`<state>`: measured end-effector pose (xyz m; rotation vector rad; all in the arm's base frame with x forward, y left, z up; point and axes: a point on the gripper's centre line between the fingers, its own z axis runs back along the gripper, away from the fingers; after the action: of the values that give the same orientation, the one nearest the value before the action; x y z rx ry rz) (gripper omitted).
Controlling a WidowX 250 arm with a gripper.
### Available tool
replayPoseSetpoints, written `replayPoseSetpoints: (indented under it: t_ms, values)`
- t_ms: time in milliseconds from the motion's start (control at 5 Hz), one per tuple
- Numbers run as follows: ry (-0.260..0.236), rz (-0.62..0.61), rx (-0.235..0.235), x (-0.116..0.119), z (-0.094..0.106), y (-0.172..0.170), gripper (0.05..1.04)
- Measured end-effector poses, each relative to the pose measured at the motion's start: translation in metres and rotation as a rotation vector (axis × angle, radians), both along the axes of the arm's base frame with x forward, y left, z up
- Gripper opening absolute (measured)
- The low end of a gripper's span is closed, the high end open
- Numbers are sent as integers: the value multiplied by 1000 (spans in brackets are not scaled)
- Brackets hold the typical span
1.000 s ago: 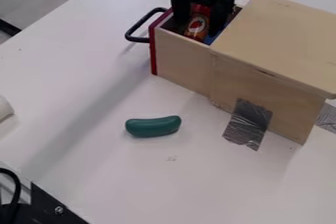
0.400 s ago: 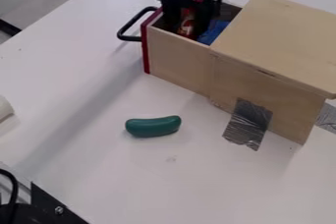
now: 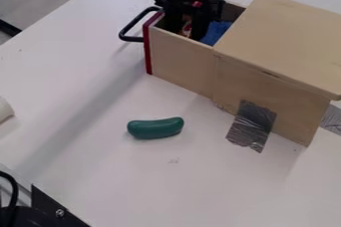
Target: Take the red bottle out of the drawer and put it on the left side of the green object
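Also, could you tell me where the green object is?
In the camera view, the green object lies on the table, left of the grey tape.

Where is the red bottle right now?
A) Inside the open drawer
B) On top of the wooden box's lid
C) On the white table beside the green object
A: the red bottle shows between the drawer's wooden walls, down at the black pincer.

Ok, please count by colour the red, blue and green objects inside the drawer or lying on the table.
Red: 1, the bottle in the drawer
Blue: 1, the item there
Green: 1, the object on the table
Total: 3
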<state>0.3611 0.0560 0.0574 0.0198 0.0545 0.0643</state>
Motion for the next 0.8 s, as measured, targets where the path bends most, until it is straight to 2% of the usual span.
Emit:
replayPoseSetpoints:
  t_ms: [200,600,800]
  values:
    - [-10,-6,-6,-4,14,-2,562]
    - [-128,-45,-59,-29,102,-9,562]
    - [-138,-41,-76,-51,133,-1,562]
